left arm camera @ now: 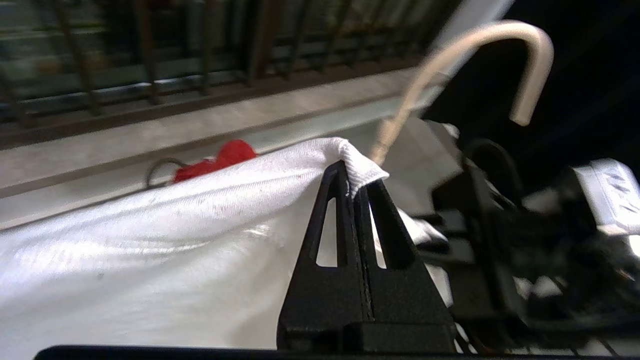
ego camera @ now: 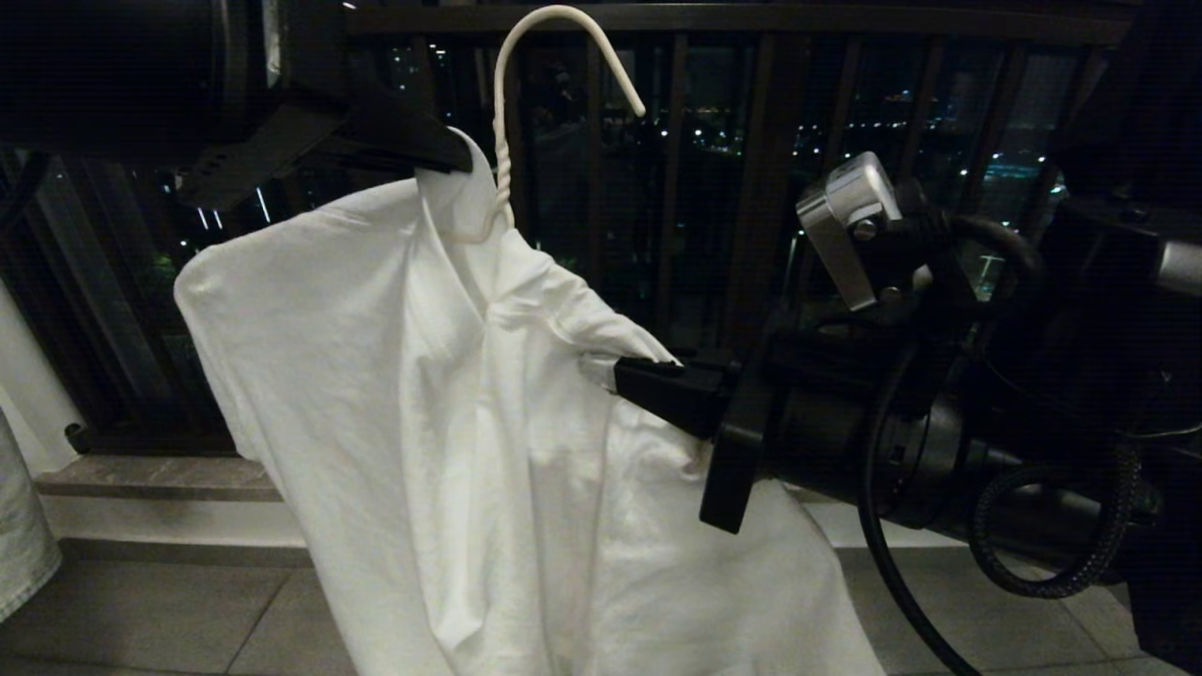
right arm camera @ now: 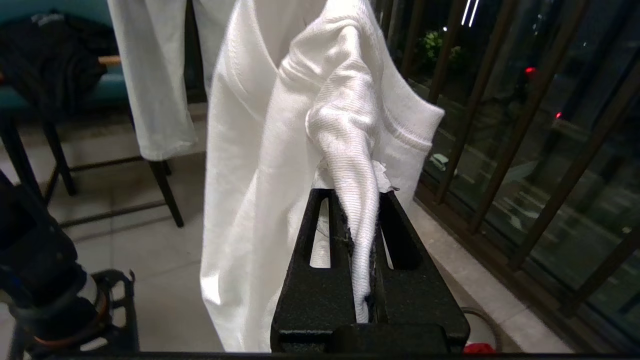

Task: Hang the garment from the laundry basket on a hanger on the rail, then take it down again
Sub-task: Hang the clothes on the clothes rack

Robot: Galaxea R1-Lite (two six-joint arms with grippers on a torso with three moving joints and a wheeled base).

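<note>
The garment point(ego camera: 376, 376), a white T-shirt, hangs in the air in front of me, draped on the white wire hanger point(ego camera: 500, 103), whose hook rises free above it. My left gripper point(ego camera: 460, 155) is shut on the ribbed collar edge point(left arm camera: 362, 167) beside the hanger's neck point(left arm camera: 395, 125). Lower and to the right, my right gripper point(ego camera: 610, 371) is shut on a bunched ribbed fold of the same shirt point(right arm camera: 357, 200). The chest graphic is hidden. The laundry basket and the rail are out of view.
A dark balustrade point(ego camera: 765, 188) of vertical bars stands close behind, above a stone ledge point(ego camera: 160, 479). A red item point(left arm camera: 220, 157) lies by the ledge. Another white garment point(right arm camera: 150, 75) hangs further back, near a black garment point(right arm camera: 45, 55) on a dark-legged stand.
</note>
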